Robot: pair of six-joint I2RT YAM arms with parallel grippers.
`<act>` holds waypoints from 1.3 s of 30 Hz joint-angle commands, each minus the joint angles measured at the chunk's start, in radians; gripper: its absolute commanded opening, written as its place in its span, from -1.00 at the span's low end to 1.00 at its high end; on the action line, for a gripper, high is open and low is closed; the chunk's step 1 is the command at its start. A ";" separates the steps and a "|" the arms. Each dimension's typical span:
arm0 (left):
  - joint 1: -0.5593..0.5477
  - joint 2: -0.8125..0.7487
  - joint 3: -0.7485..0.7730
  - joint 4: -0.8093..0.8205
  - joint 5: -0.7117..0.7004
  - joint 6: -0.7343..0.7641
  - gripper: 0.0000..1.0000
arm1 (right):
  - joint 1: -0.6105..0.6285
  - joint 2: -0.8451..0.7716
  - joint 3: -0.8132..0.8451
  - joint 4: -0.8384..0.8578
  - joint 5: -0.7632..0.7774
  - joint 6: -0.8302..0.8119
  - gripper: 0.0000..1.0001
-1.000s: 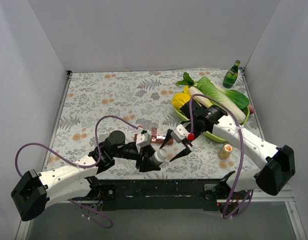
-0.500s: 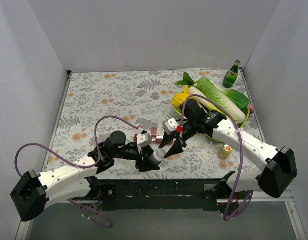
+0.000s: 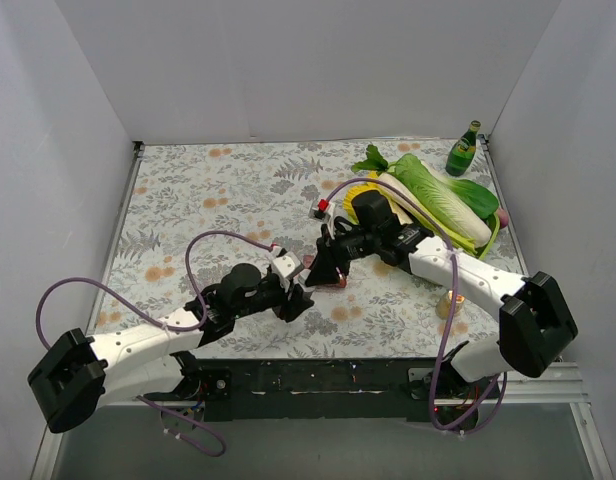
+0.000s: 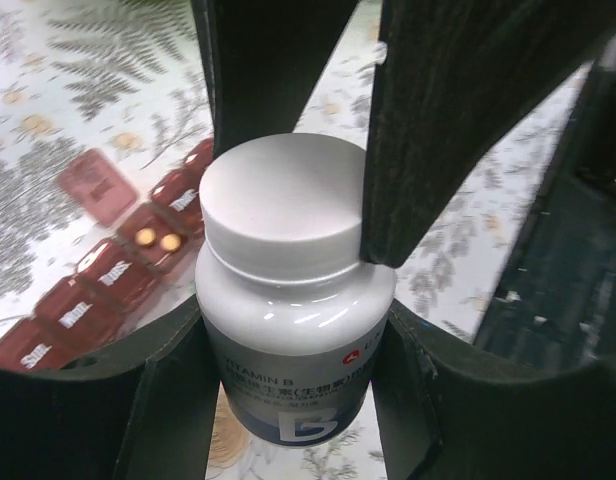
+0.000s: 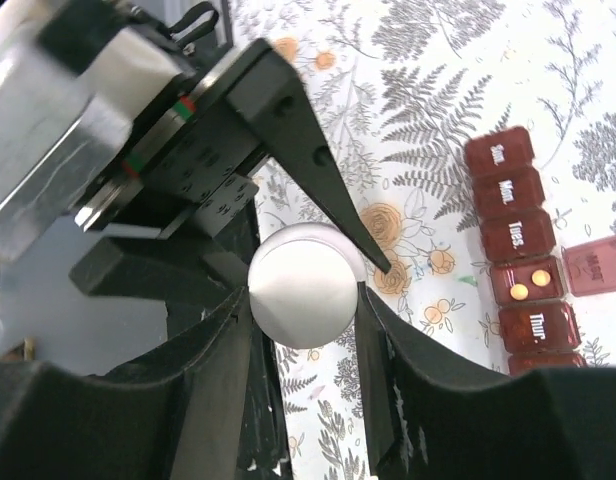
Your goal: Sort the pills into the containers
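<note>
A white Vitamin B pill bottle (image 4: pixel 288 330) is held upright between my left gripper's (image 4: pixel 293 400) fingers, which are shut on its body. My right gripper (image 5: pixel 303 300) is opening around the bottle's white cap (image 5: pixel 301 284); its dark fingers (image 4: pixel 448 130) reach the cap from above in the left wrist view. The containers (image 5: pixel 516 250), a dark-red strip of day-labelled compartments, lie on the cloth just beside the bottle. One compartment (image 4: pixel 156 240) is open with two yellow pills inside. In the top view both grippers (image 3: pixel 313 282) meet over the strip, which is mostly hidden.
A green plate (image 3: pixel 428 268) with leafy cabbage (image 3: pixel 438 190) and a yellow item sits at the back right. A green glass bottle (image 3: pixel 463 150) stands in the far right corner. A small tan-lidded jar (image 3: pixel 450 302) stands by the right arm. The arm bases are at the near edge.
My right gripper has swung left from beside the plate and is opening around the bottle cap. My left gripper has carried the bottle down and back, next to the containers.
</note>
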 commanded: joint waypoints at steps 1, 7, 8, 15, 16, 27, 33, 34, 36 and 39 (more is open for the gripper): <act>0.007 0.020 0.073 0.242 -0.238 0.066 -1.00 | 0.040 0.063 0.008 0.032 -0.089 0.234 -0.01; 0.007 -0.063 -0.008 0.185 0.004 0.076 -1.00 | -0.080 0.005 0.025 0.098 -0.241 0.140 0.76; 0.007 -0.080 -0.014 0.171 0.041 0.072 -1.00 | -0.115 -0.003 0.028 0.101 -0.264 0.122 0.79; 0.009 -0.197 -0.022 0.033 0.294 0.037 -1.00 | -0.152 -0.052 0.153 -0.420 -0.551 -0.672 0.89; 0.009 -0.210 -0.011 0.013 0.322 0.029 -1.00 | -0.150 -0.055 0.184 -0.562 -0.547 -0.860 0.90; 0.009 -0.086 0.101 -0.064 0.587 0.009 -1.00 | 0.044 0.023 0.361 -0.991 -0.453 -1.524 0.83; 0.009 -0.077 0.095 -0.002 0.600 -0.011 -1.00 | 0.086 -0.027 0.287 -0.823 -0.366 -1.342 0.63; 0.009 -0.076 0.090 0.007 0.601 -0.013 -1.00 | 0.086 -0.029 0.282 -0.813 -0.358 -1.320 0.54; 0.009 -0.074 0.087 0.012 0.603 -0.014 -1.00 | 0.087 -0.029 0.281 -0.798 -0.347 -1.293 0.44; 0.009 -0.072 0.092 0.018 0.606 -0.017 -1.00 | 0.087 -0.018 0.279 -0.772 -0.341 -1.253 0.20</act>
